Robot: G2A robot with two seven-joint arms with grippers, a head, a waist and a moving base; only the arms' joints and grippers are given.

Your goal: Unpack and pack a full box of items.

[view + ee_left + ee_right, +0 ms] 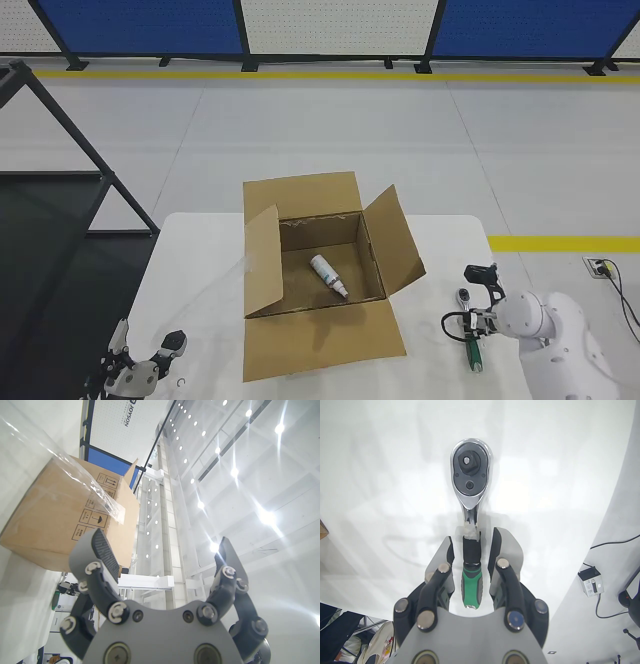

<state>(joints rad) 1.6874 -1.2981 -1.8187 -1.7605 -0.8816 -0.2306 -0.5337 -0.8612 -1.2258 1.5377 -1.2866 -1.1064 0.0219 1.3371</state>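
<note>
An open cardboard box [300, 195] stands in the middle of the white table, all its flaps spread out. On its floor lies a white bottle [328, 275]. A ratchet wrench [468, 335] with a chrome head and a green and black handle [471, 475] lies flat on the table to the right of the box. My right gripper [473, 536] is partly open and closing, low over the wrench, one finger on each side of the black neck with small gaps. My left gripper [161, 540] is open and holds nothing, near the table's front left corner [145, 360], pointing up past the box.
A strip of clear tape [100, 497] hangs loose from the box's side wall. A black metal frame [60, 230] stands off the table's left edge. The table's right edge [495, 250] runs close to the wrench. A small grey box with cables [591, 583] sits on the floor.
</note>
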